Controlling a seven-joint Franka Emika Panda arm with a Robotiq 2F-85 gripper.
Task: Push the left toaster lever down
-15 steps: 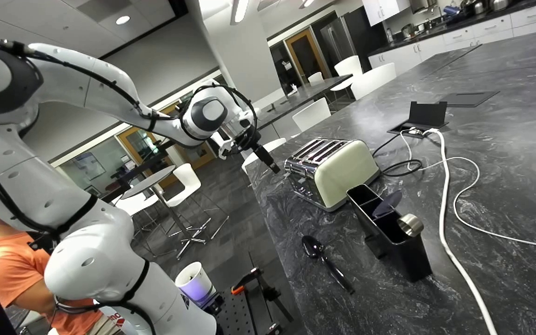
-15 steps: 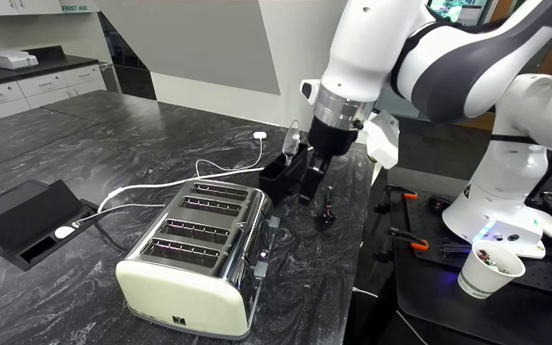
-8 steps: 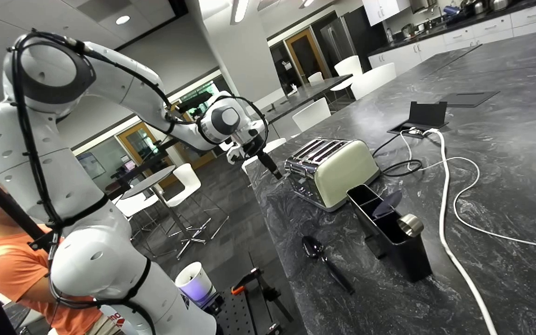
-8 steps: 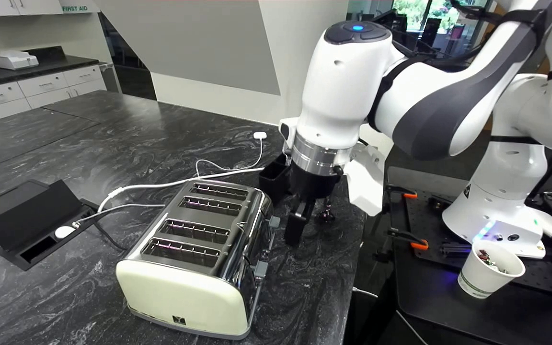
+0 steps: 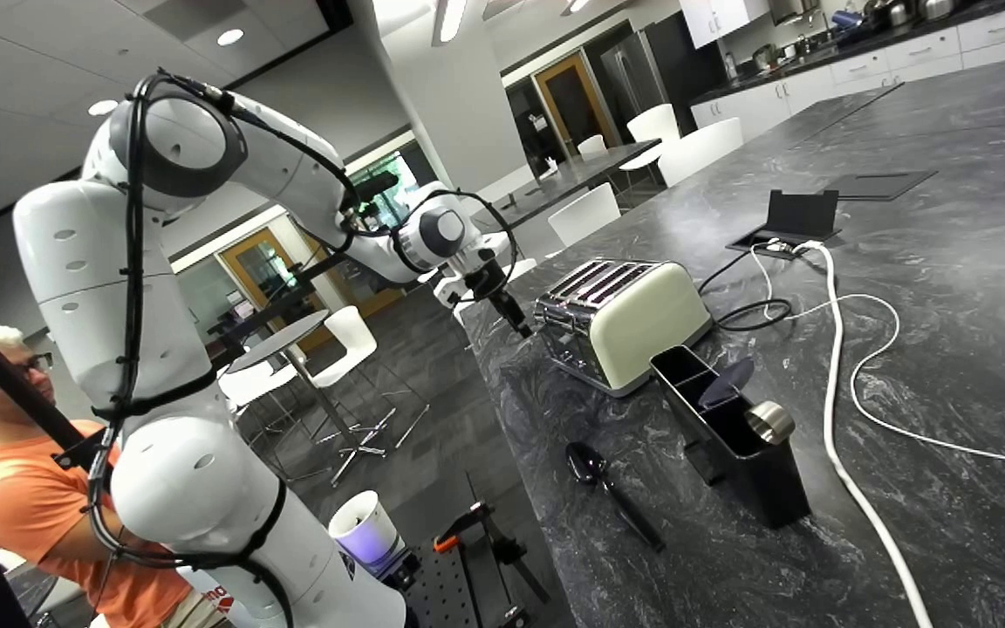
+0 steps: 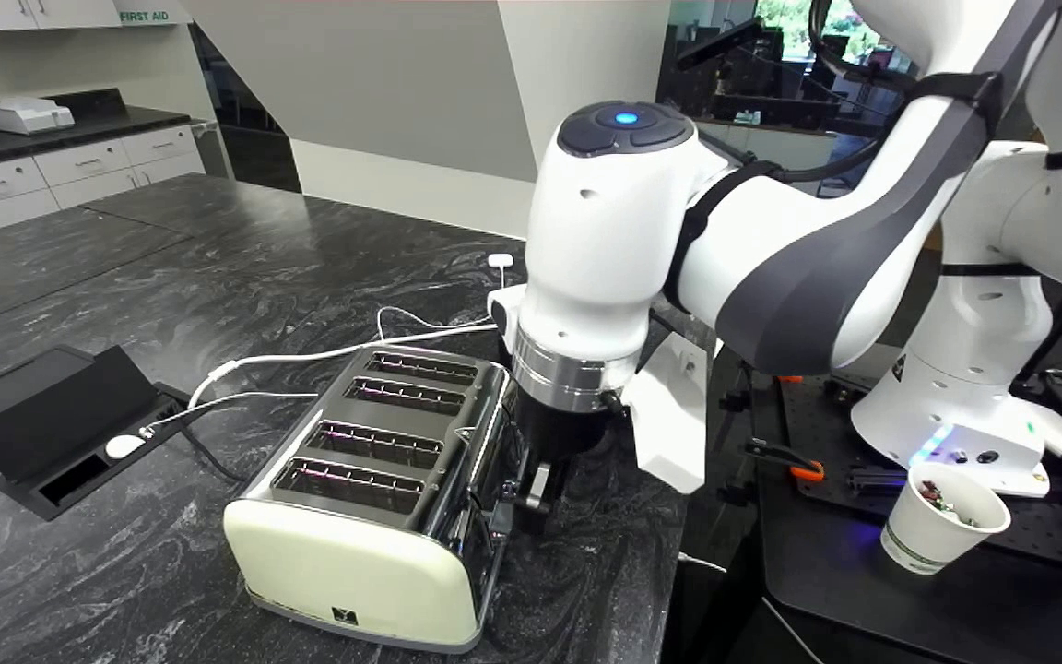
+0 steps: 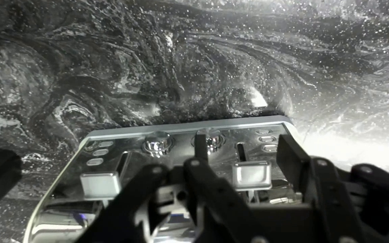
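The toaster has cream side panels and a chrome slotted top; it stands on the dark counter in both exterior views (image 5: pixel 655 323) (image 6: pixel 347 572). In the wrist view its chrome front panel (image 7: pixel 181 157) shows with two levers. One lever (image 7: pixel 100 185) is at the picture's left, the other lever (image 7: pixel 252 175) at its right; both sit near the upper end of their slots. My gripper (image 7: pixel 243 148) is open, its fingers on either side of the right-hand lever in the picture, with gaps on both sides. In both exterior views the gripper (image 5: pixel 524 331) (image 6: pixel 534 503) is low at the toaster's front.
A black divided container (image 5: pixel 729 436) with utensils stands beside the toaster. A black spoon (image 5: pixel 611 493) lies on the counter. A black outlet box (image 6: pixel 79 461) with a raised lid and white cables (image 6: pixel 310 358) lies behind the toaster.
The gripper has moved from beside the black container along the toaster's front and lower, to one lever. The arm has swung with it. The toaster has not moved.
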